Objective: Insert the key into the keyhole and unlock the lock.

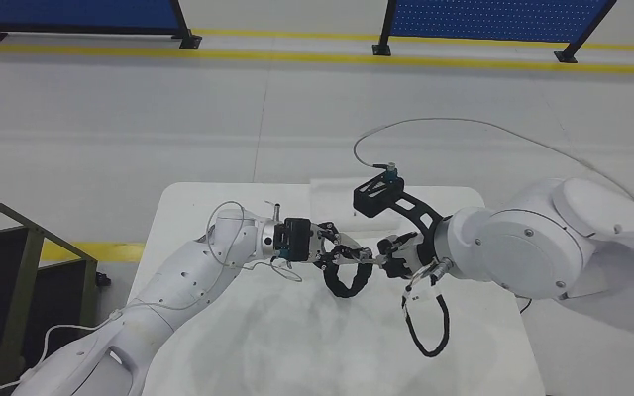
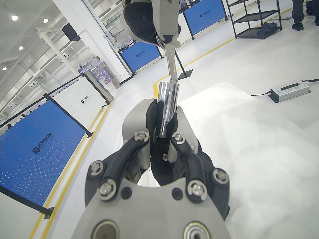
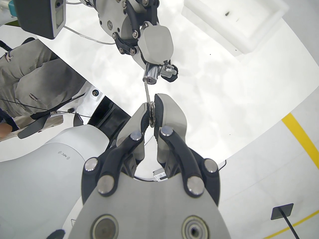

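Clamped between the left gripper's (image 2: 166, 118) black textured pads, above the white table (image 1: 297, 342): a smooth, round chrome lock cylinder (image 2: 167, 104). Pinched by its head in the closed right gripper (image 3: 150, 111): a flat silver key (image 3: 147, 93), blade tip meeting the keyhole face. Hanging beneath, a black cable loop (image 1: 347, 285). Well apart on the table, a blocky white foam tray (image 3: 211, 33) with a shallow recess.

Counted: one key (image 2: 172, 65) and one lock (image 2: 167, 108). Two grippers: left gripper (image 2: 165, 115), right gripper (image 3: 150, 105). One foam tray (image 3: 224, 1), one table (image 1: 327, 346).
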